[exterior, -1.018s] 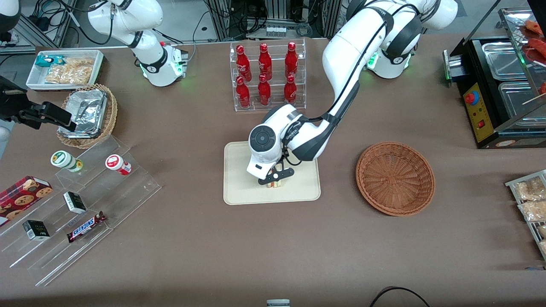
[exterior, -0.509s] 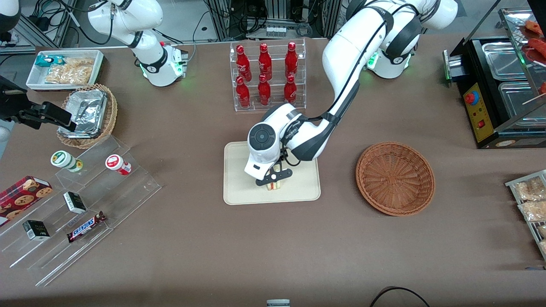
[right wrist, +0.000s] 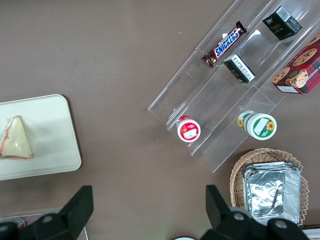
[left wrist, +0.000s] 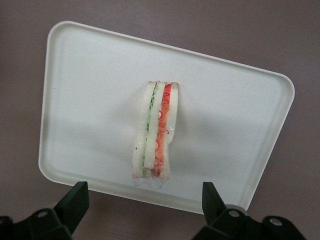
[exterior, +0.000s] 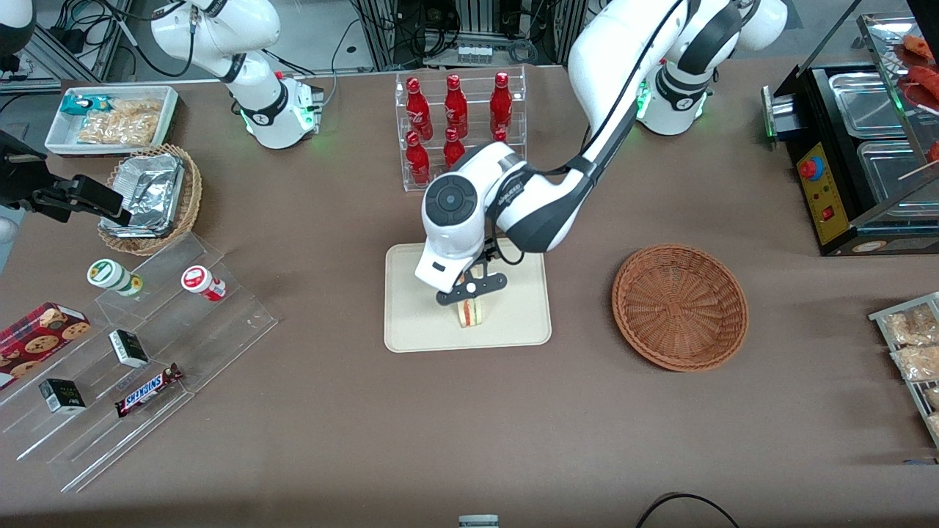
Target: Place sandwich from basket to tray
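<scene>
Overhead, gripper [exterior: 470, 287] open above sandwich [exterior: 470, 312], tray [exterior: 411, 323]

I can read only one label, "SNICKERS", on the brown candy bar [exterior: 149, 389] lying on the clear stepped display rack [exterior: 139, 367]; my gripper [exterior: 472, 288] hovers above the tray [exterior: 411, 323], unmarked.

Front view overlooks the table; wrist views (both downward) share the tray [left wrist: 70, 75].
</scene>
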`<action>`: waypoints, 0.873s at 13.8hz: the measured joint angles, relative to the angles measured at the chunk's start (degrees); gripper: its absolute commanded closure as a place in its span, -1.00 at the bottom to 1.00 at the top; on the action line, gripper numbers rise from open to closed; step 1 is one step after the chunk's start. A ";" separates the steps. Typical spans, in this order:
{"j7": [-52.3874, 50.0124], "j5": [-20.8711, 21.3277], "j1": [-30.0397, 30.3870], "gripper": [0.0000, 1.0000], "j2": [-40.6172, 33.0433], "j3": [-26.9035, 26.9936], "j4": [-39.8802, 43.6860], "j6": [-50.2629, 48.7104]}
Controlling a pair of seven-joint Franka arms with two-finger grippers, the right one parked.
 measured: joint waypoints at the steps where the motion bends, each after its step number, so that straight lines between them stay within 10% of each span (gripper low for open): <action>1: 0.00 1.02 0.01 -1.00 -1.08 0.37 -0.90 -1.01; 12: 28.50 0.59 16.17 -1.00 -22.94 3.82 -23.86 -6.70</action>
